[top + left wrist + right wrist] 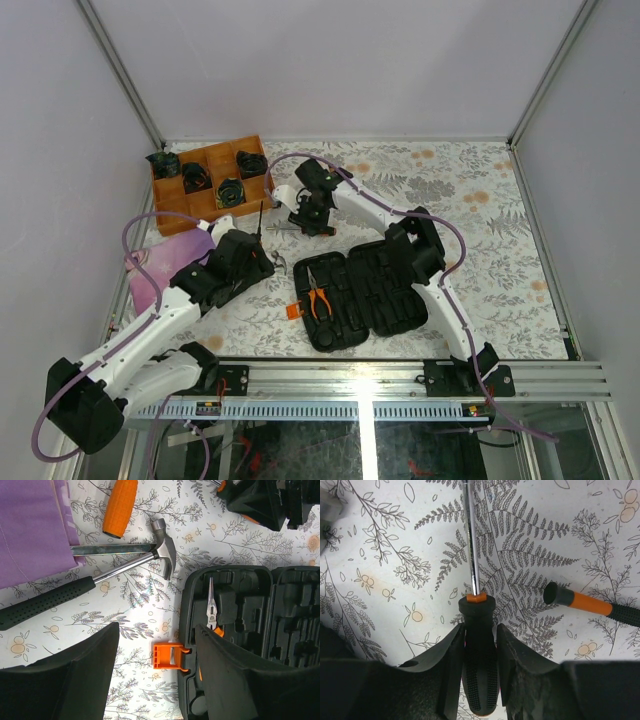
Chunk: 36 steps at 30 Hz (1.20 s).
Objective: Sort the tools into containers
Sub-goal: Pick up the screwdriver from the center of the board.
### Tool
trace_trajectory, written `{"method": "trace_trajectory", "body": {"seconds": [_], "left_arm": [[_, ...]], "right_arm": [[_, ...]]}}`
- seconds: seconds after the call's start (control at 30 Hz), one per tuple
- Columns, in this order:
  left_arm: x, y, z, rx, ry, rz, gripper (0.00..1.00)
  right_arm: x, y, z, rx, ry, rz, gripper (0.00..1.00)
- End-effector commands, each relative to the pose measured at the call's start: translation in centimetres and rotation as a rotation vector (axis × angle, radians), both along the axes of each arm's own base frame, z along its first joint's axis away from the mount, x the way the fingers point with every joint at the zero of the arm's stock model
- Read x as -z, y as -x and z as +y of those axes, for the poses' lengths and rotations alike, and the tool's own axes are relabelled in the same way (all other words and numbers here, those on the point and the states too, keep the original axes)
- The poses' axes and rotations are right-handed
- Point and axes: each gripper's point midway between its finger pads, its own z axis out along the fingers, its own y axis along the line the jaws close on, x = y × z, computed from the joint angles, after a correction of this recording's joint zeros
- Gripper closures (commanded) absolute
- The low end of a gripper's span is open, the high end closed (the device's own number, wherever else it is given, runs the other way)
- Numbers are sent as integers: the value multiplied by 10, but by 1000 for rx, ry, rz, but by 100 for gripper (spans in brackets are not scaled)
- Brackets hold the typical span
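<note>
One screwdriver (479, 617) (black handle, orange collar) pinched in right gripper (480, 632); left gripper (157, 630) parted, empty, near case (280, 610).

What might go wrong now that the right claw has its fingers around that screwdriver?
The right gripper pinches the screwdriver by its rounded handle only, with the long shaft sticking out, so it might twist or slip when lifted. A second orange-and-black tool lies close beside it and may get knocked. The open case has tightly moulded slots, so the screwdriver might not seat cleanly.
</note>
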Motion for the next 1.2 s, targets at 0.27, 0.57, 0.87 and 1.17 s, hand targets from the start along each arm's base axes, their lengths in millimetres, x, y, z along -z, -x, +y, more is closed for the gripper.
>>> {"method": "trace_trajectory", "body": {"seconds": [0.27, 0.57, 0.87, 1.17], "left_arm": [[-15, -2, 5, -19, 20, -56, 40], [-32, -3, 11, -29, 20, -114, 39], [-34, -6, -4, 8, 78, -121, 38], [-18, -13, -22, 63, 109, -88, 36]], "right_arm": [[-80, 4, -3, -18, -62, -127, 87], [-135, 13, -24, 142, -127, -205, 98], [-155, 45, -69, 498, -223, -211, 100], [-186, 102, -103, 737, -463, -137, 100]]}}
